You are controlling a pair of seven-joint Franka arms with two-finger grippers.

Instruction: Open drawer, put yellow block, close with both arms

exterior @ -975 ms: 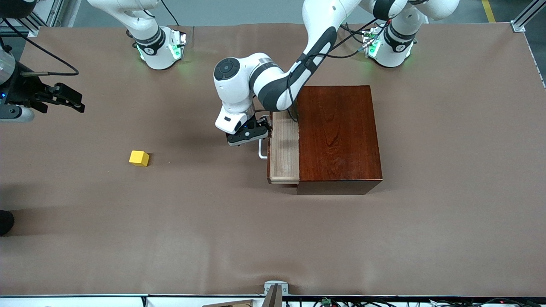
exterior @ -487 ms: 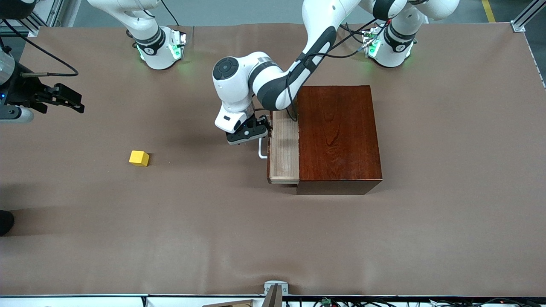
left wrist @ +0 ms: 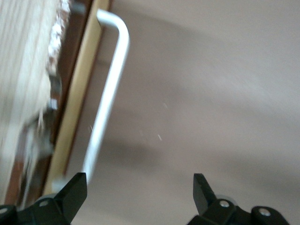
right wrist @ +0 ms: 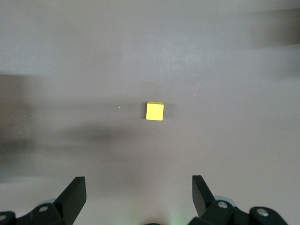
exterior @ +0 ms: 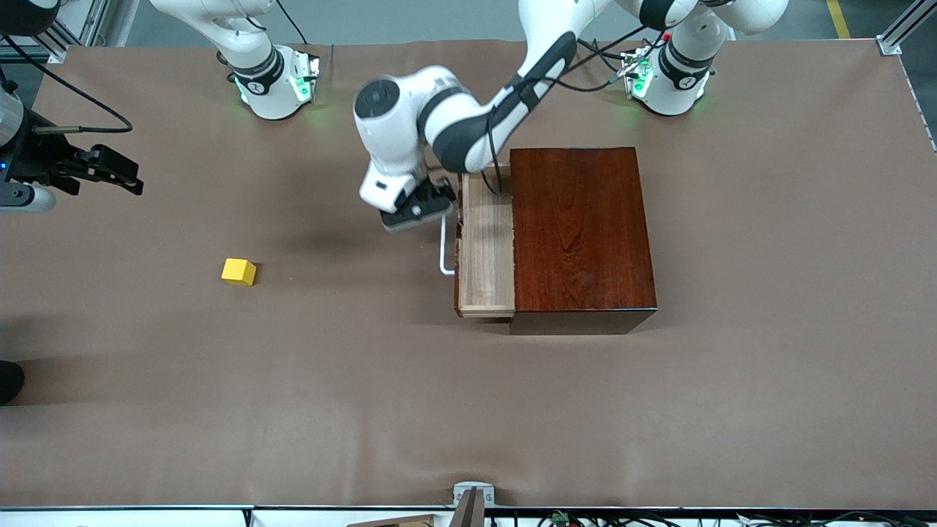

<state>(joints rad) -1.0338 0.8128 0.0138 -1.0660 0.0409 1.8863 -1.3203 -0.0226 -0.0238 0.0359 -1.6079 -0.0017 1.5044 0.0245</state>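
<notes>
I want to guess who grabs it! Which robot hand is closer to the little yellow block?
The right hand. It hangs open above the table near the yellow block. The left hand is open at the drawer handle, toward the left arm's end.

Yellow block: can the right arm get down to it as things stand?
Probably yes. The yellow block sits alone on bare table, the open right gripper is up near that end, and the left gripper is off by the drawer.
</notes>
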